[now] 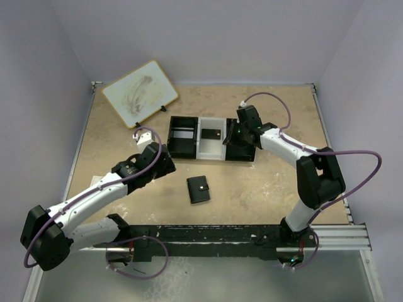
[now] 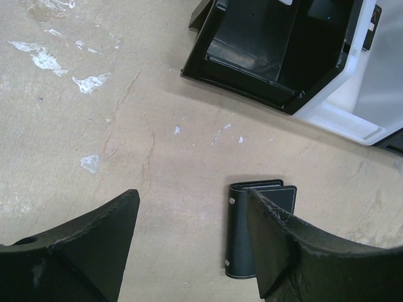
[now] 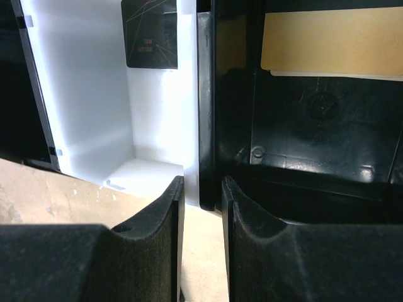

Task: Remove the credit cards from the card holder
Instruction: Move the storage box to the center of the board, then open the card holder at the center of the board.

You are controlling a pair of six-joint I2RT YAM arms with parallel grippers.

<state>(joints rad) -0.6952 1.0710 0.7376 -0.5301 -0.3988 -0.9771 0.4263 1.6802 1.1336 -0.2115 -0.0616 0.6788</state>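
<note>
The card holder (image 1: 199,189) is a black folded wallet with a pale snap stud, lying flat on the table. In the left wrist view the card holder (image 2: 242,233) lies just inside my right fingertip, partly hidden by it. My left gripper (image 1: 165,157) (image 2: 192,207) is open wide and empty, to the wallet's left. A dark credit card (image 1: 210,134) (image 3: 151,34) lies in the tray's white middle compartment. A tan card (image 3: 330,41) lies in the tray's black right compartment. My right gripper (image 1: 238,135) (image 3: 203,189) hangs at that compartment's near wall, jaws a narrow gap apart, pinching it.
The black-and-white three-compartment tray (image 1: 182,146) (image 2: 277,94) (image 3: 208,94) stands at mid-back. A white board (image 1: 140,94) on a stand leans at the back left. Walls close the table on three sides.
</note>
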